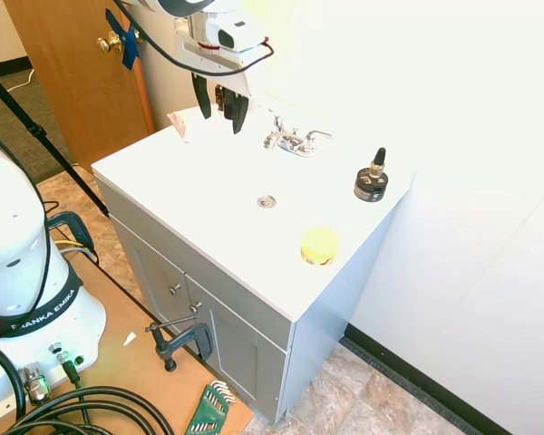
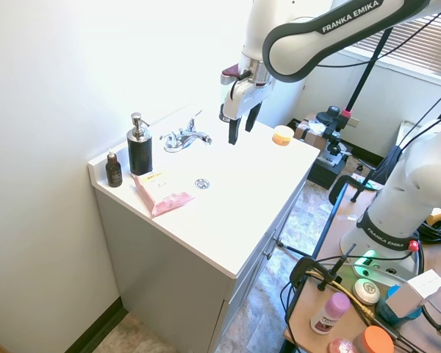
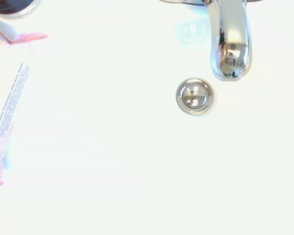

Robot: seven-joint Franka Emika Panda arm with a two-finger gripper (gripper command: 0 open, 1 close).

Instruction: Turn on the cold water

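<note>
Gripper [image 1: 221,111] hangs above the sink basin [image 1: 254,172], fingers spread and holding nothing. Just beside it, at the far edge, sits the chrome faucet [image 1: 291,140]; its cold-water lever [image 1: 316,137] stands untouched, well apart from the fingers.

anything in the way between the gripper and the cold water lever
Nothing visible. The gripper hangs with open jaws above the sink basin, in front of the chrome faucet, with only open air between it and the right-hand lever. The black dropper bottle stands further along the counter, off that path.
</note>
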